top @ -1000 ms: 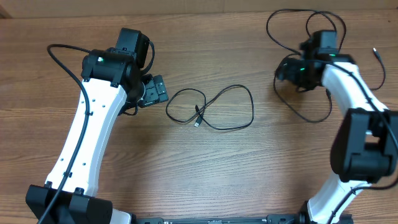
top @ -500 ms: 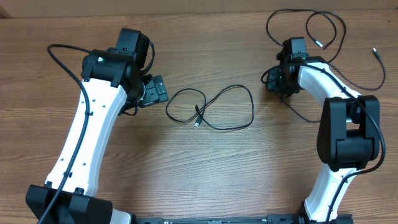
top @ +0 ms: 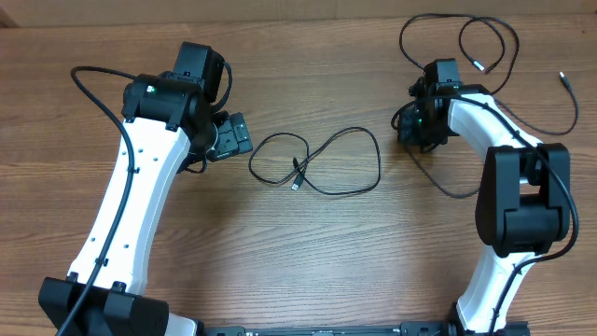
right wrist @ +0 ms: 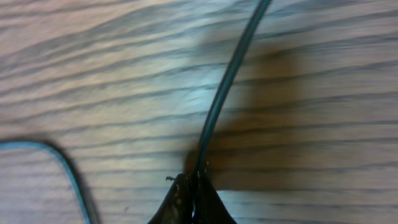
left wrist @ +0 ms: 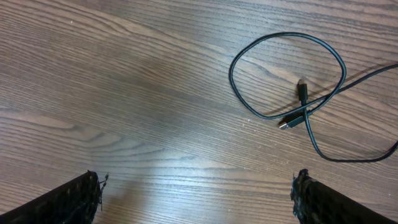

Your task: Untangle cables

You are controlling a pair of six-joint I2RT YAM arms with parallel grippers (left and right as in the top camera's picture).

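A thin black cable (top: 322, 161) lies looped in a figure-eight at the table's middle, its plug ends (left wrist: 297, 106) crossing inside the left loop. My left gripper (top: 230, 136) is open just left of it, its fingertips (left wrist: 81, 199) wide apart over bare wood. More black cables (top: 466, 42) tangle at the back right, one plug (top: 563, 78) near the right edge. My right gripper (top: 409, 126) is shut on one strand of that tangle; in the right wrist view the cable (right wrist: 230, 87) runs up from between the pinched fingertips (right wrist: 180, 202).
The wooden table (top: 308, 252) fills the view. Both white arms reach in from the front edge, the left arm (top: 131, 205) with a thick black wire arching beside it, the right arm (top: 522, 196) bent along the right side.
My right gripper has swung left from the tangle's middle to its left edge and closed on a cable strand. The left arm and the middle cable have not moved.
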